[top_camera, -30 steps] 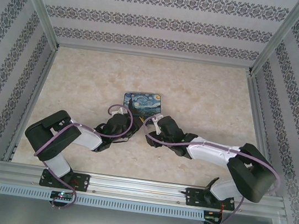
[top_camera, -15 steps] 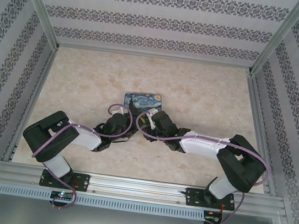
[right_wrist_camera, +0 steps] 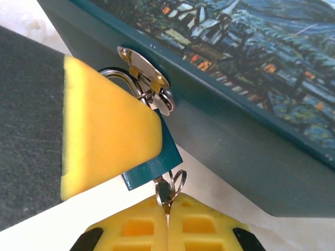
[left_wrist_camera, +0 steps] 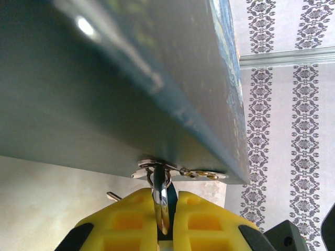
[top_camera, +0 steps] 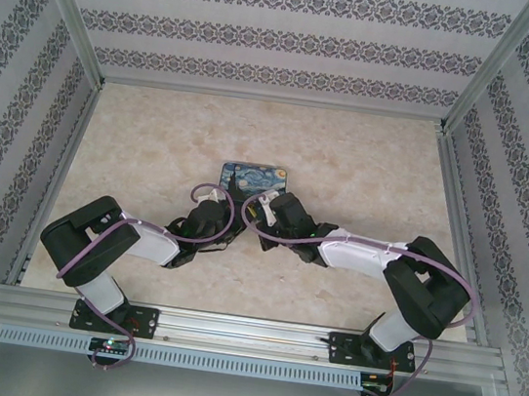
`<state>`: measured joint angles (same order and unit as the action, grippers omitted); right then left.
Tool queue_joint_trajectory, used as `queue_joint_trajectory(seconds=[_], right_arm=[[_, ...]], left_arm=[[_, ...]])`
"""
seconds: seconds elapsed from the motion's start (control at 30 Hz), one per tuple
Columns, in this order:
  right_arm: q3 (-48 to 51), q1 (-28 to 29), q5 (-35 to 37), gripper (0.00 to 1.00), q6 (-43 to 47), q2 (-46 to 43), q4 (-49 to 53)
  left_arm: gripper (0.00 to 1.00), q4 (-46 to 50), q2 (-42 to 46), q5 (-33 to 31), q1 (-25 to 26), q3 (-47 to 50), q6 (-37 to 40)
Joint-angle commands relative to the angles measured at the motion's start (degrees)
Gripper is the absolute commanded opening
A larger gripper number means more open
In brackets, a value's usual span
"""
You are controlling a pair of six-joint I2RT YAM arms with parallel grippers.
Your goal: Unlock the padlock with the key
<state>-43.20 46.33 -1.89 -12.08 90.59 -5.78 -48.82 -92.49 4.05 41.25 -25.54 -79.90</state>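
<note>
- While the right gripper [right_wrist_camera: 168, 208] has its jaws pinched together on the head of the key [right_wrist_camera: 164, 193], the blade points straight ahead of the fingertips into the bottom of the padlock [right_wrist_camera: 156, 164]. How deep it sits cannot be told.
- The padlock hangs just beyond the right jaws. Its loop [right_wrist_camera: 119, 75] is threaded through the hasp [right_wrist_camera: 149, 78] on the side of the box [right_wrist_camera: 235, 125].
- The left gripper [left_wrist_camera: 163, 203] is clamped on the padlock's body. One yellow pad [right_wrist_camera: 104, 130] covers most of the lock, up and to the left of the right jaws.
- If the key is only partly in, a twist could skid the pads round its small head or bend the blade.
- Turning off the keyhole's line would jam the key and load the hasp rather than the lock.
- The left jaws hold the lock across most of its body, but the turning force could still spin the body between the pads and nothing would unlock.
- A small ring [right_wrist_camera: 179, 181] hangs just right of the key, close to the right fingertips. It could catch on a pad during the turn.
- The box looks light, so a pull from either gripper may drag or tip it and spoil the alignment.
</note>
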Motion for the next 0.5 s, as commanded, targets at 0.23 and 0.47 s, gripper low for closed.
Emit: queue_joint_trajectory(seconds=[0.23, 0.47], right_arm=[[-0.1, -3.3, -10.8, 0.30, -3.9, -3.6, -0.9], [7.9, -7.2, -13.2, 0.41, -12.0, -13.0, -2.4]], left_arm=[[0.00, -1.2, 1.1, 0.9, 0.7, -0.8, 1.1], [0.00, 3.1, 3.0, 1.1, 0.7, -0.4, 5.4]])
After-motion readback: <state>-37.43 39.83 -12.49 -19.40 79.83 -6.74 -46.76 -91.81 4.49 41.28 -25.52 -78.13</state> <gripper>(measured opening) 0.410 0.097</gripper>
